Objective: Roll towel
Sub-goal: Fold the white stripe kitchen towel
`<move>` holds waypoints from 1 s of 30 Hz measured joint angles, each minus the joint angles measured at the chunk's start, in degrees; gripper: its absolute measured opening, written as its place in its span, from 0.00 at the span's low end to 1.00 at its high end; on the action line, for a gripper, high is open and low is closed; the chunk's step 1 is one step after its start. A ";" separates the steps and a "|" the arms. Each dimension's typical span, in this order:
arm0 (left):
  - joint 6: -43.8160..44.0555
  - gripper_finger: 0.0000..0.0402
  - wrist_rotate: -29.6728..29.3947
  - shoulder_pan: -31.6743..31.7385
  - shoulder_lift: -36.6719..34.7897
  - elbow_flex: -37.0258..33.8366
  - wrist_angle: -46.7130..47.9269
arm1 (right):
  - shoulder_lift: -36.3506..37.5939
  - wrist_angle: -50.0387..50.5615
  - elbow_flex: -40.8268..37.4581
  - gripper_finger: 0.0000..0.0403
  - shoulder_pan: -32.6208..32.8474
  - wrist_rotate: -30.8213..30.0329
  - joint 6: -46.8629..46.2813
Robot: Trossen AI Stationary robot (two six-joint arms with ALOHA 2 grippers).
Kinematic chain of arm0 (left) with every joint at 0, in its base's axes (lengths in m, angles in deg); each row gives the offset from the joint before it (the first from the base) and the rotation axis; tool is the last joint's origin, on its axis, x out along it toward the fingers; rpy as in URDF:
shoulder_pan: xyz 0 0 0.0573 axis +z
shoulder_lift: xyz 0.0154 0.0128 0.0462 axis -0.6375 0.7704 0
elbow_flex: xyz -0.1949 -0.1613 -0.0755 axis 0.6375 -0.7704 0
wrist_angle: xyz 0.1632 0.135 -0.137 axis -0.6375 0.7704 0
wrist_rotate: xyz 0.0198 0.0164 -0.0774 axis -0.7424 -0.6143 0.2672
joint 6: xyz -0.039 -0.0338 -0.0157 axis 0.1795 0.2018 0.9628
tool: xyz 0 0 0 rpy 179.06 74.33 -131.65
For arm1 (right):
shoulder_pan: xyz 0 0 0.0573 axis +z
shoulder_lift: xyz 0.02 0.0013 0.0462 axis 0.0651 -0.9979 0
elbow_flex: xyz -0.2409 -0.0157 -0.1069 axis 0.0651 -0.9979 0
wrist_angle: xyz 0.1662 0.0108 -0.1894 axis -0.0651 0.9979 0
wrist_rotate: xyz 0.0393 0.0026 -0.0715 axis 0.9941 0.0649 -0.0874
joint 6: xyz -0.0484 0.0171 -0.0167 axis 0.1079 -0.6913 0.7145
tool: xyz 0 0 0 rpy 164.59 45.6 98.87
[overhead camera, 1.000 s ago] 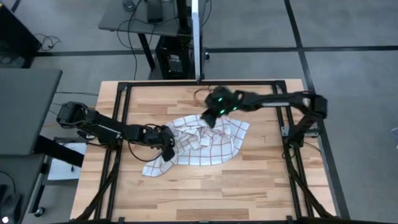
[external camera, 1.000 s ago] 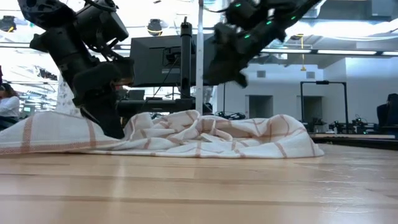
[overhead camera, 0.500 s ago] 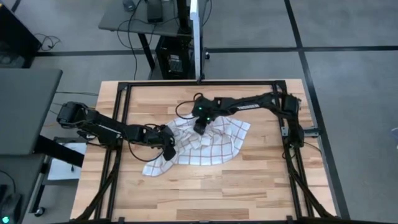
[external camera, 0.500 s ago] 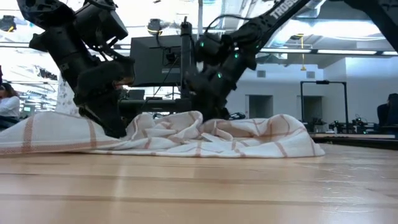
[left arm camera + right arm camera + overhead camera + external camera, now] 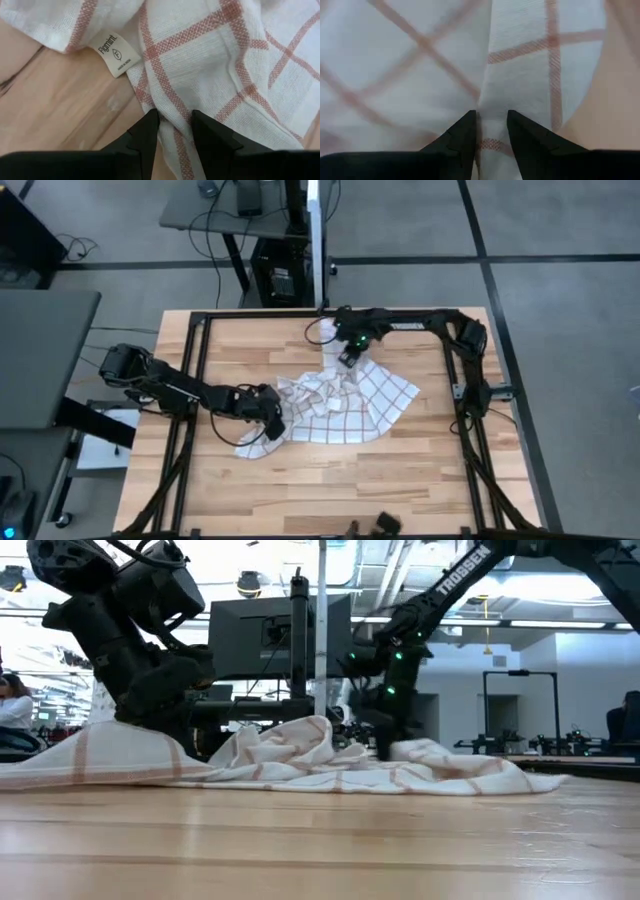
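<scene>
The towel [image 5: 335,402], white with a grid of reddish-brown lines, lies crumpled on the wooden table [image 5: 330,490], a little left of the table's middle. It is heaped into folds at its left and far parts and flatter toward the right. My left gripper [image 5: 271,420] is shut on the towel's left part, beside a sewn label [image 5: 116,54]. My right gripper [image 5: 346,361] points down at the towel's far part and is shut on it. In the low view both grippers stand behind the heap of cloth [image 5: 300,755]. My left gripper pinches a raised fold of the towel [image 5: 173,107] between its two fingers, near the left edge. It comes slanting down from the table's left. The cloth around it lies slack on the table. My right gripper pinches a narrow ridge of cloth [image 5: 493,105] some way in from the towel's far tip. The fingers [image 5: 466,134] come from above, pointing almost straight down. The cloth there is low on the table; one layer or several, I cannot tell.
A black metal frame [image 5: 200,330] runs around the table's far and side edges. Bare wood lies between the towel and the near edge, where small dark objects [image 5: 382,524] sit. A person [image 5: 12,705] and monitors show in the room beyond.
My right gripper has sunk from above the towel onto it, tipped to point down, then gone toward the far right with the cloth. The towel's right part has spread out toward the right edge. My left gripper has sunk a little and kept its hold.
</scene>
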 joint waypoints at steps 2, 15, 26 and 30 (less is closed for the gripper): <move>0.07 0.27 0.00 -0.31 0.00 0.00 0.25 | 0.43 3.13 0.00 0.26 -2.57 -0.39 1.22; -3.85 0.27 2.14 0.22 -3.31 2.09 3.35 | 19.15 9.30 -0.02 0.26 -14.65 -0.03 5.05; -23.42 0.27 4.71 5.18 -12.54 16.31 3.90 | 29.34 3.11 -3.51 0.26 1.59 16.55 -5.55; -24.00 0.27 8.68 6.99 -8.47 17.18 4.63 | 28.73 -4.39 -10.53 0.26 12.40 12.71 -11.52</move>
